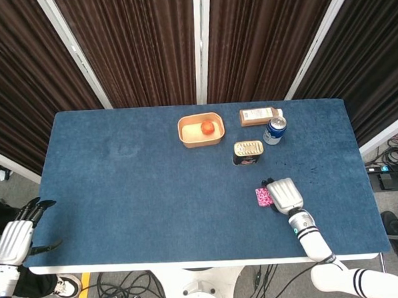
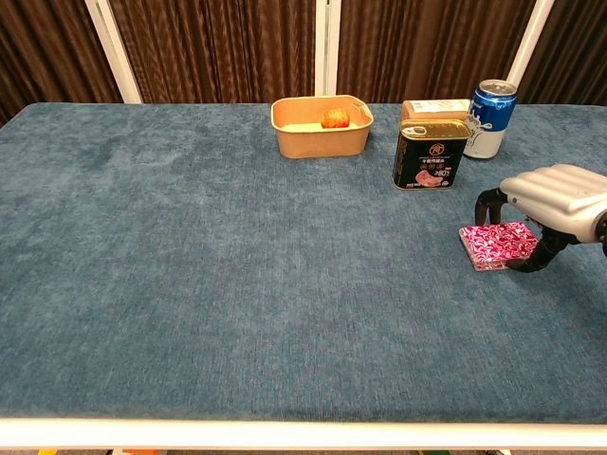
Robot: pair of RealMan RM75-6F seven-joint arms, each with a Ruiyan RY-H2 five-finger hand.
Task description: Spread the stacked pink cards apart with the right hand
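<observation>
A stack of pink patterned cards (image 2: 498, 245) lies flat on the blue table (image 2: 237, 265), right of centre and near the front. My right hand (image 2: 555, 194) arches over its right part. Fingers come down at the stack's far edge and the thumb at its near edge, so the hand grips the stack. In the head view the hand (image 1: 285, 194) covers only the cards' right part; most of them shows. My left hand (image 1: 16, 235) hangs off the table's front left corner, fingers apart and holding nothing.
Behind the cards stands a dark tin (image 2: 430, 152), with a blue soda can (image 2: 489, 118) and a brown box (image 2: 432, 109) further back. A tan bowl (image 2: 321, 128) holding an orange fruit sits at the back centre. The table's right edge lies beyond my right hand.
</observation>
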